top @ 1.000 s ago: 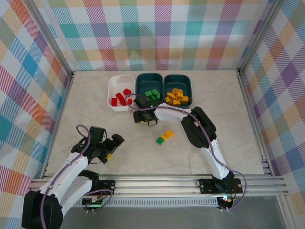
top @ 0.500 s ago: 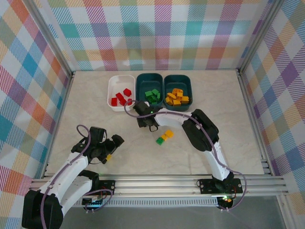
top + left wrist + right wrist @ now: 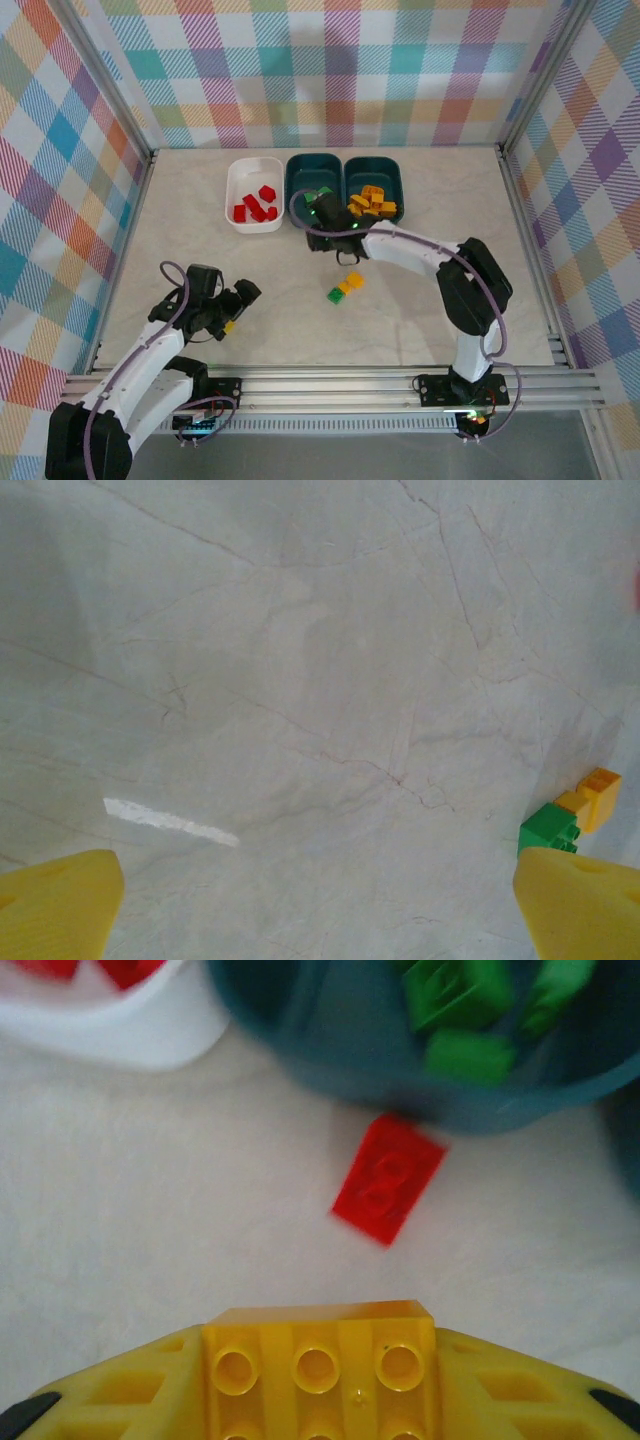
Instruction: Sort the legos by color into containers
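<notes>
My right gripper (image 3: 318,1365) is shut on a yellow lego (image 3: 318,1355), studs up between its yellow fingers. From above, that gripper (image 3: 326,222) hovers just in front of the middle teal container (image 3: 296,180), which holds green legos (image 3: 452,1000). A red lego (image 3: 388,1178) lies on the table right before that container's wall. The white container (image 3: 238,190) holds red legos (image 3: 255,205). The right teal container (image 3: 397,180) holds yellow-orange legos (image 3: 371,203). A green lego (image 3: 336,295) and a yellow one (image 3: 351,282) sit loose mid-table. My left gripper (image 3: 240,300) is open over bare table.
The left wrist view has its gripper (image 3: 320,910) wide apart, with the green lego (image 3: 548,828) and an orange-yellow one (image 3: 600,790) at its right edge. Checkered walls and metal rails (image 3: 330,385) bound the marble table (image 3: 200,240).
The right gripper has swung a little right, still in front of the middle teal container. The left arm has not moved.
</notes>
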